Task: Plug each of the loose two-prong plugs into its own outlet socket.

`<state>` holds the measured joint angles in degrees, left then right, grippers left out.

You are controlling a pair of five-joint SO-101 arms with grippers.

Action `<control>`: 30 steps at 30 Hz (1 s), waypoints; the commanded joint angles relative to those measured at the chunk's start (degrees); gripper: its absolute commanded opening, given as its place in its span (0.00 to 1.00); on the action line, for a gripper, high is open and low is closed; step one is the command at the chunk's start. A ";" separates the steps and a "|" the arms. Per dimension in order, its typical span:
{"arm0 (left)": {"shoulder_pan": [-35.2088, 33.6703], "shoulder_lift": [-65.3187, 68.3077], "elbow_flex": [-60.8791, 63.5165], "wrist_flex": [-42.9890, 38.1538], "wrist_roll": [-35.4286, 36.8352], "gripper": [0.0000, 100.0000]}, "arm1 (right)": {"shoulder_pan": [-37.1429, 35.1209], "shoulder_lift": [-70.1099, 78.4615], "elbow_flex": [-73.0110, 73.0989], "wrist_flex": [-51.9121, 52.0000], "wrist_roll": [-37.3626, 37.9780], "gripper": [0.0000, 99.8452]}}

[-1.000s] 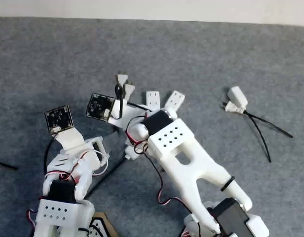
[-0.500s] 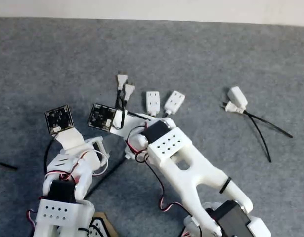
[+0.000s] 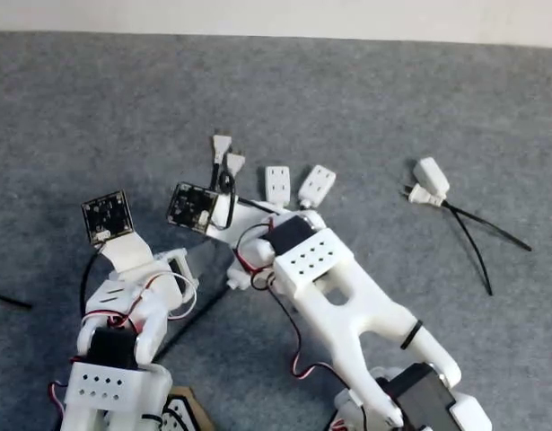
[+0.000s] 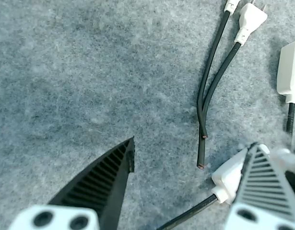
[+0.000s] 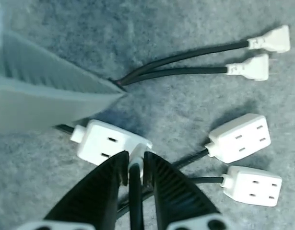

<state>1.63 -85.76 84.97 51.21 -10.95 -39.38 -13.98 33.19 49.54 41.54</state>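
Since the earliest high view, the right arm [image 3: 347, 287] has come down slightly, with the pair of sockets [image 3: 277, 186] at centre still in view. The left arm [image 3: 123, 305], at lower left, is unchanged.

Right gripper [image 5: 134, 160]: clenched on a white plug [image 5: 136, 152] whose black cord runs back between the fingers. The plug's nose meets the end of the near socket [image 5: 101, 140]; whether the prongs have entered cannot be told.

Left gripper [image 4: 193, 143]: spread wide, grasping nothing, above the grey carpet [image 4: 65, 72].

Two loose plugs [image 3: 222, 144] lie unplugged left of centre in the upper half of the high view, their cords trailing down toward the right wrist. A further plug [image 3: 428, 180] lies well apart at upper right.

Likely hazards:
- The near socket looks light and is unbraced, so a push off the slot line would probably slide or pivot it on the carpet rather than seat the prongs.
- A tilted grasp could bend a prong.
- The wrist could drag the loose cord ends, which lie just beside the socket.
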 commanded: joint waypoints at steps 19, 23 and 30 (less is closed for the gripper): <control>0.22 -0.31 -0.57 -0.88 0.53 0.35 | -2.51 -0.84 0.22 -0.57 -1.67 0.01; 0.22 -0.31 -0.57 -0.88 0.53 0.35 | -2.77 -0.92 -0.04 0.84 -2.64 0.01; 0.22 -0.40 -0.57 -0.79 0.53 0.35 | -2.33 -0.40 -0.04 0.84 -2.46 0.01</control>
<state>1.63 -85.76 84.97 51.21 -10.95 -41.41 -13.98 33.27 49.80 39.52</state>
